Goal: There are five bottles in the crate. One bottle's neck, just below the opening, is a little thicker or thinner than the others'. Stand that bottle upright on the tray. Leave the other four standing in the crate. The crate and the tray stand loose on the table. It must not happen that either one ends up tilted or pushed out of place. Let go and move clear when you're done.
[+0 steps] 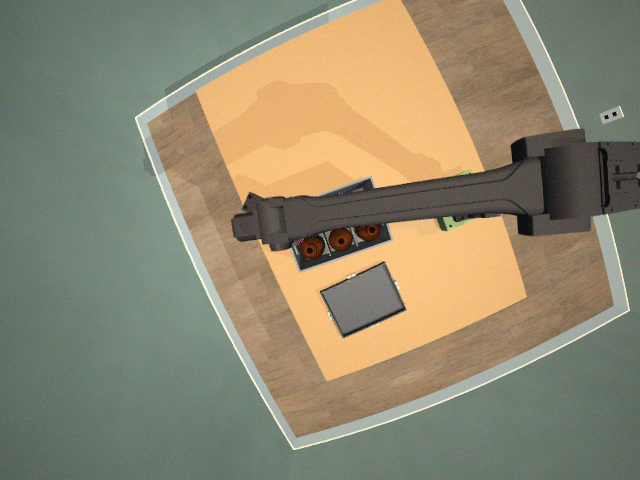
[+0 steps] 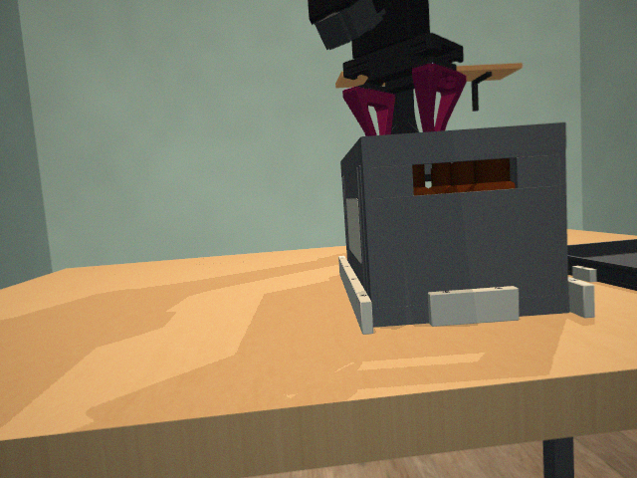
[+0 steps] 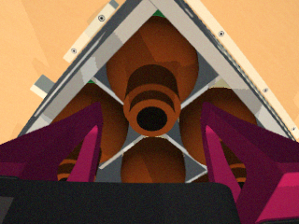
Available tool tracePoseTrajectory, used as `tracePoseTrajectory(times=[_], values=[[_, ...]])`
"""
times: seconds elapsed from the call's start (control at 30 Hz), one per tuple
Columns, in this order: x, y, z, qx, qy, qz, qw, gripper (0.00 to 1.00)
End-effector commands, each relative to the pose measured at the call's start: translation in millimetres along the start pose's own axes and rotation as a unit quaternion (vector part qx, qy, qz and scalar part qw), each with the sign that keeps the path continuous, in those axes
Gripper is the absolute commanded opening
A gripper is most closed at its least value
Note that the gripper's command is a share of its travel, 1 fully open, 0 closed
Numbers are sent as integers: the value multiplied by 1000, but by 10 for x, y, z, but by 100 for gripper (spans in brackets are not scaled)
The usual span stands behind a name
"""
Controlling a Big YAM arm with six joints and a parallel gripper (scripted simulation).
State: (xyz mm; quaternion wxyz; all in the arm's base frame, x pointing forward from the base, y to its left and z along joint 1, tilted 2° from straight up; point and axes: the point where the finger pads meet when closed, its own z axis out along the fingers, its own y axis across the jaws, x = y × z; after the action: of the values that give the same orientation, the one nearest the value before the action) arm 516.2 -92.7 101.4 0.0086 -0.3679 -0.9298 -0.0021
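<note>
And here's the dark arm reaching over the tall dark-grey crate, its magenta-fingered pincer pointing down, partly open and gripping nothing! In the wrist view, the mouth of a brown round-bodied bottle in the crate's corner shows between the two fingers, more brown bottles on either side and below, thin pale dividers crossing between them. From above, three bottles stand in the row nearest the shallow dark-grey tray, the arm covering part of the crate. Which neck is the odd one? Can't tell from here, but no bottle is on the tray. Crate and tray both sit level on the light wooden surface, apart from each other, with pale blocks at the crate's foot.
</note>
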Motion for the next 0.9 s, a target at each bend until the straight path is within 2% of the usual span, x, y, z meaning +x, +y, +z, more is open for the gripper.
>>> tracePoseTrajectory(times=[0.0, 0.13, 0.17, 0.37, 0.87], values=[[27, 11, 160, 3, 7, -3, 1000, 61], [28, 11, 182, 3, 7, -3, 1000, 61], [23, 16, 94, -2, -1, -3, 1000, 61], [30, 12, 239, 3, 7, -3, 1000, 61], [44, 4, 207, 2, 6, -3, 1000, 61]])
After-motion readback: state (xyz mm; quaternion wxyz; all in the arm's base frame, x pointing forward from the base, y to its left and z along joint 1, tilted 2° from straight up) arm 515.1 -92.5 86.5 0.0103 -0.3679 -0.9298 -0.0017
